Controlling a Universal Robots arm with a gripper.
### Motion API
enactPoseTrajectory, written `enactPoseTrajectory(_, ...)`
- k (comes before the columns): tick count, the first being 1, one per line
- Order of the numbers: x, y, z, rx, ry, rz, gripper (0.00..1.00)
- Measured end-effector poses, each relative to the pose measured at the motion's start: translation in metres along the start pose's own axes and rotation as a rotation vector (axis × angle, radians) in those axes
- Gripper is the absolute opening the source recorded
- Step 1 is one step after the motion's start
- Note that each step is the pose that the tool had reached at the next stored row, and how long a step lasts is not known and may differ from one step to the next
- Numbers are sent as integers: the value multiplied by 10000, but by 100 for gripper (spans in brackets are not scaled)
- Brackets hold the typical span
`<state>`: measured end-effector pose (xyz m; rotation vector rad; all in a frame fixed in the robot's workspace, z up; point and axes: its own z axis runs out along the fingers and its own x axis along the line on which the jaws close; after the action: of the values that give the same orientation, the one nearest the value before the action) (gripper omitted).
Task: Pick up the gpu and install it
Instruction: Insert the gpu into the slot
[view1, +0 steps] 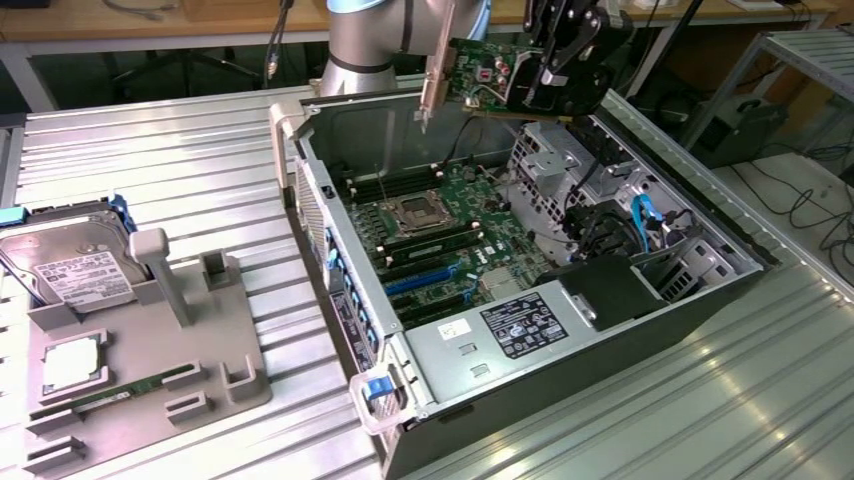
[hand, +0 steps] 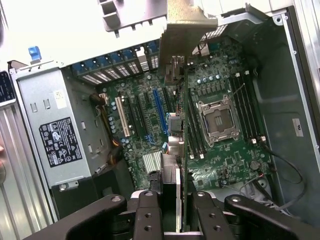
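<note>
Ribbed metal table; gripper clamps thin gpu over case.

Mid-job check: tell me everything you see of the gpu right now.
The gpu is a thin green circuit card with small chips, a pink-red label and a pale metal bracket along one end. It hangs on edge in the air above the open case, over the motherboard, not yet seated in a slot. The claw is shut on the end away from the bracket. Nothing else touches it.
</note>
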<state>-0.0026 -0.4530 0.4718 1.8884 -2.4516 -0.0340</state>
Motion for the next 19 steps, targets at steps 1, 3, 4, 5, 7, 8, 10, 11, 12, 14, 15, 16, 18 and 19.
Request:
enactPoseTrajectory(1,0,0,0,1,1,-48,27)
enactPoseTrajectory(3,0,0,0,4,7,-171,27)
enactPoseTrajectory(4,0,0,0,5,11,-238,27)
enactPoseTrajectory(5,0,0,0,7,14,-292,27)
enactPoseTrajectory(7,0,0,1,9,17,-396,27)
enactPoseTrajectory(8,0,0,0,11,21,-449,27)
enactPoseTrajectory(10,0,0,0,15,28,-618,27)
enactPoseTrajectory(11,0,0,0,16,30,-667,27)
enactPoseTrajectory(12,0,0,0,17,32,-721,27)
enactPoseTrajectory(14,0,0,0,20,38,-834,27)
enactPoseTrajectory(15,0,0,0,21,41,-891,27)
enactPoseTrajectory(16,0,0,0,22,43,-948,27)
enactPoseTrajectory(18,0,0,0,26,50,-1090,27)
enactPoseTrajectory(19,0,0,0,28,55,-1192,27)
